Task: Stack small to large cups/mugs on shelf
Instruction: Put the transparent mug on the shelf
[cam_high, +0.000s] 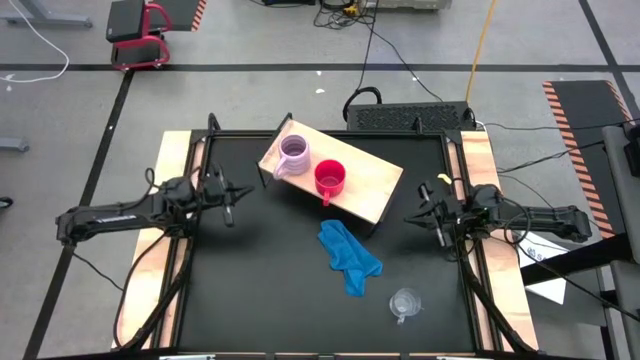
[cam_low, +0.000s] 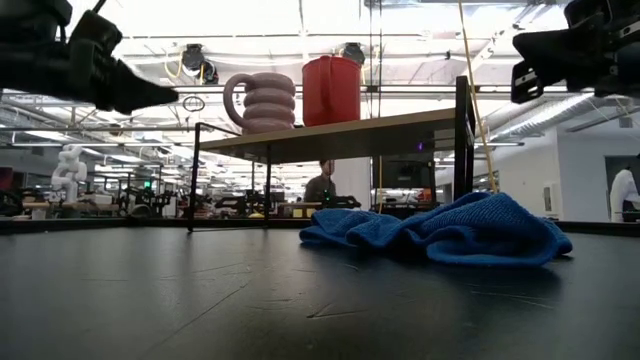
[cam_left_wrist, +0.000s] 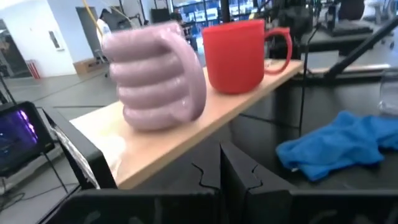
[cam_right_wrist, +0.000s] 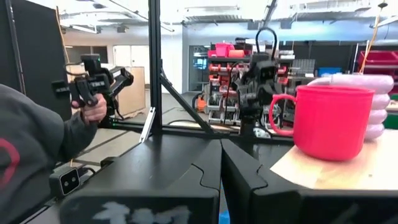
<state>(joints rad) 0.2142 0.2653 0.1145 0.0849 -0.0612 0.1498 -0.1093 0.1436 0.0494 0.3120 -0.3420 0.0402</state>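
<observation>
Lilac-pink mug (cam_high: 294, 153) and red mug (cam_high: 330, 177) standing just beside each other on the shelf (cam_high: 375, 178); clear cup (cam_high: 404, 302) well apart on the black tabletop (cam_high: 270, 280), beyond the blue cloth (cam_high: 349, 256). Left gripper (cam_high: 228, 203) near the shelf's left end, right gripper (cam_high: 432, 219) near its right; both closed, fingers together, holding nothing. Risks: cloth snagged reaching for the cup; clear wall probably hard to locate, so a misjudged pinch tipping it; shelf edge knocked, toppling mugs.

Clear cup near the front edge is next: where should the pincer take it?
Probably by the rim wall, coming straight down: the clear cup stands apart on the black tabletop, clear of the blue cloth. The right pincer is the nearer one.
</observation>
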